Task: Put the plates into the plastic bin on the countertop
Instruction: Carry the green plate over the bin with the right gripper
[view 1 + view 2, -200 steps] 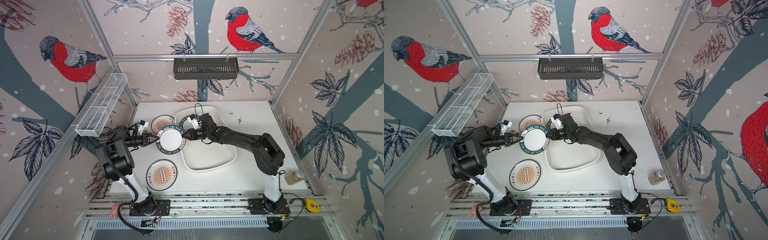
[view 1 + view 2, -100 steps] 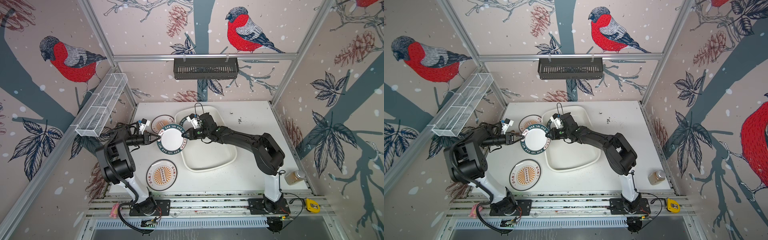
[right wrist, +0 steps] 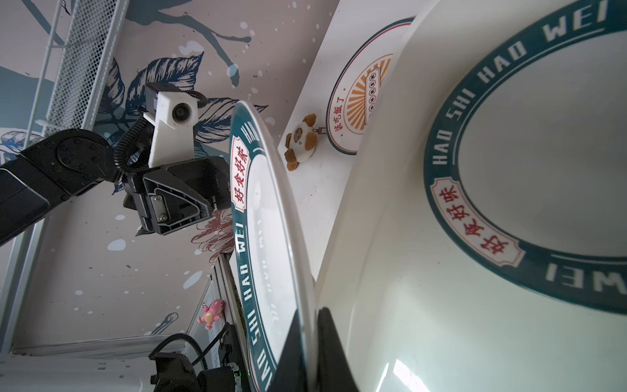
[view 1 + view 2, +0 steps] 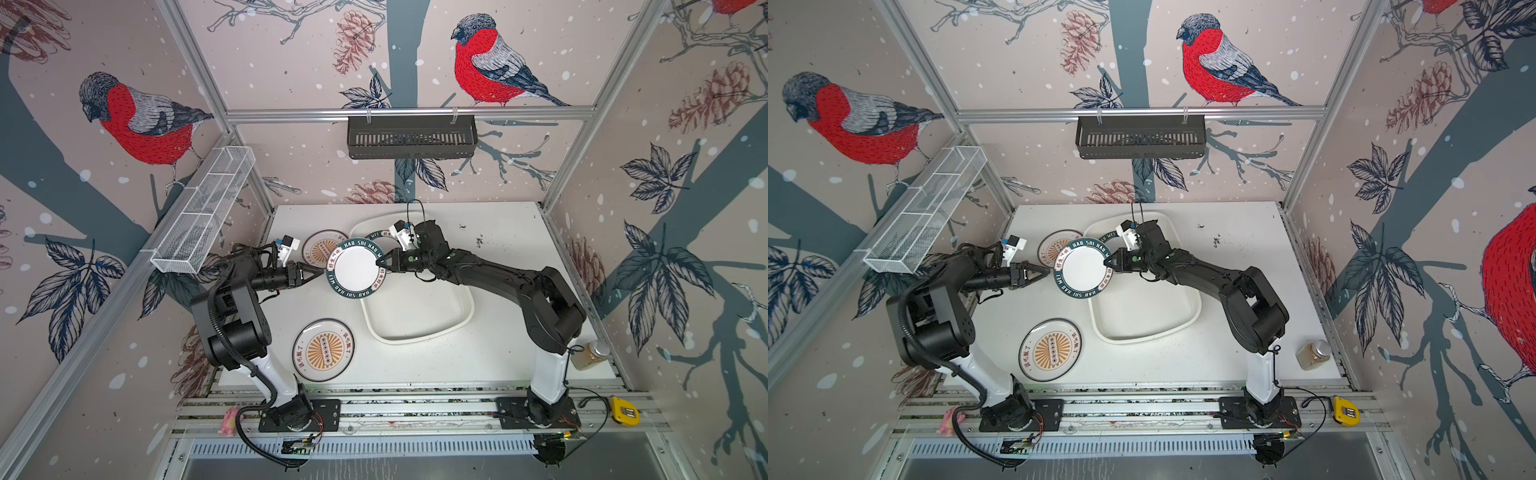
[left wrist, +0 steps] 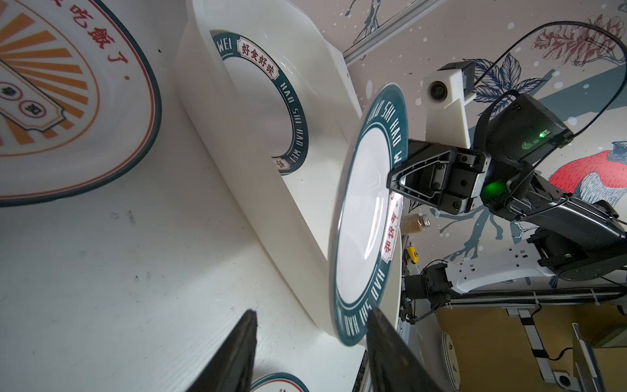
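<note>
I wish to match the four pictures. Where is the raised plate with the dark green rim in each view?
In a top view: green-rimmed plate at the middle, over the left rim of the plastic bin.
In a top view: the same, left of the middle.
Left wrist: nearly edge-on, between the bin wall and the right gripper.
Right wrist: nearly edge-on, between the left gripper and the bin wall.
Shared landmark: the plastic bin.

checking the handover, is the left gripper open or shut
Open: on the left gripper the fingers stand apart, near the green-rimmed plate.
</note>
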You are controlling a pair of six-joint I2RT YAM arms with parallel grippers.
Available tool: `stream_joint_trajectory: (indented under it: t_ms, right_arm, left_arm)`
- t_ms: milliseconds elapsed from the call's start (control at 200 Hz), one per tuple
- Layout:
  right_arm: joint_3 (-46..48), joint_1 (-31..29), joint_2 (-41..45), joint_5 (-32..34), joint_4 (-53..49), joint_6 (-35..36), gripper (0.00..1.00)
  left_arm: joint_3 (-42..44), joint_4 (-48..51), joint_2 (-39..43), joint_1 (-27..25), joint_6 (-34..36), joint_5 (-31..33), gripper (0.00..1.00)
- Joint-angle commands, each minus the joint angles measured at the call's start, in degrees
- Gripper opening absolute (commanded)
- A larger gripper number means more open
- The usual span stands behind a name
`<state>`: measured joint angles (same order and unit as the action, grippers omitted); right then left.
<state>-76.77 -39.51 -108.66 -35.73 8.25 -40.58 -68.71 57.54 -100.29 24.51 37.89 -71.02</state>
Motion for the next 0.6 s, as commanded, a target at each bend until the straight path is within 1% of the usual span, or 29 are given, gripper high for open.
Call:
stream_joint_trajectory:
  t_ms: [0, 115, 345, 445, 595]
  right_arm:
    - [1.76, 2.43, 3.29, -2.5, 3.81, -0.78, 0.02]
    - [4.64, 6.43, 7.03, -3.14, 1.25, 0.63, 0.02]
    - [8.27, 14.34, 12.04, -1.68, -13.3, 8.77, 0.02]
    - [10.4, 15.81, 13.43, -1.29, -16.86, 11.21, 0.02]
    - [13.82, 15.84, 14.93, -0.71, -19.47, 13.13, 0.02]
  left_arm:
    - [-0.39, 1.16, 0.72, -0.01, 0.87, -1.5, 0.54]
    - [-0.23, 0.59, 1.59, -0.04, 0.88, 0.44, 0.54]
    - [1.15, -1.32, 4.64, -0.02, 1.09, 5.05, 0.54]
    - [1.8, -1.64, 5.5, -0.02, 1.13, 5.61, 0.54]
    - [2.1, -1.25, 5.99, 0.01, 1.73, 5.8, 0.54]
